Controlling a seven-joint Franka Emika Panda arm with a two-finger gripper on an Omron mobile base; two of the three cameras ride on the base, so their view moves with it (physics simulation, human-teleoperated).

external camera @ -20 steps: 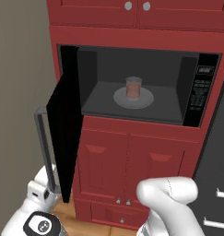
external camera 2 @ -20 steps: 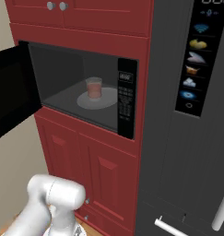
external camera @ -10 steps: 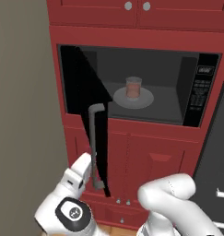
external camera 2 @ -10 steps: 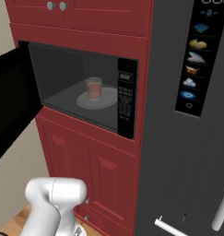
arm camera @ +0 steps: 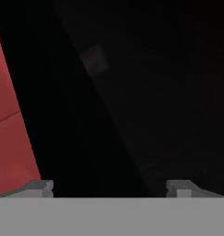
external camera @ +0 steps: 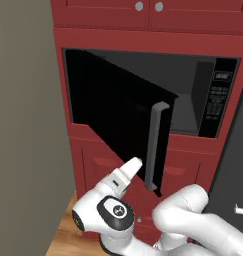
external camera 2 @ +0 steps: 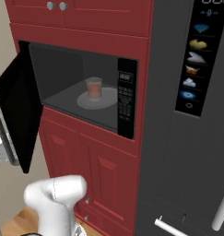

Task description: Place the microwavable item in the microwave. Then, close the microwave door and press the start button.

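The microwave [external camera 2: 81, 87] sits built into red cabinetry [external camera 2: 104, 170], its grey cavity open to the right base view. On the round glass turntable [external camera 2: 97, 99] stands the microwavable item [external camera 2: 93, 87], a small translucent cup with reddish-pink contents, upright and near the middle of the plate. The black key-panel strip [external camera 2: 126, 104] runs down the microwave's right side.

The microwave door [external camera: 125, 117] is partly swung in, standing at an angle across the opening in the left base view, hinged at the left. Its long grey bar handle [external camera: 154, 145] runs vertically along the free edge.

The white arm reaches up from below, and its hand lies just below and to the left of the handle, close to the door's outer face. In the hand view the gripper [arm camera: 109, 186] faces the black door panel from close by, with a sliver of red cabinet at the left. The two fingertips [arm camera: 39, 186] stand wide apart with nothing between them.

A dark refrigerator [external camera 2: 187, 138] with a lit icon panel stands to the right of the cabinetry.
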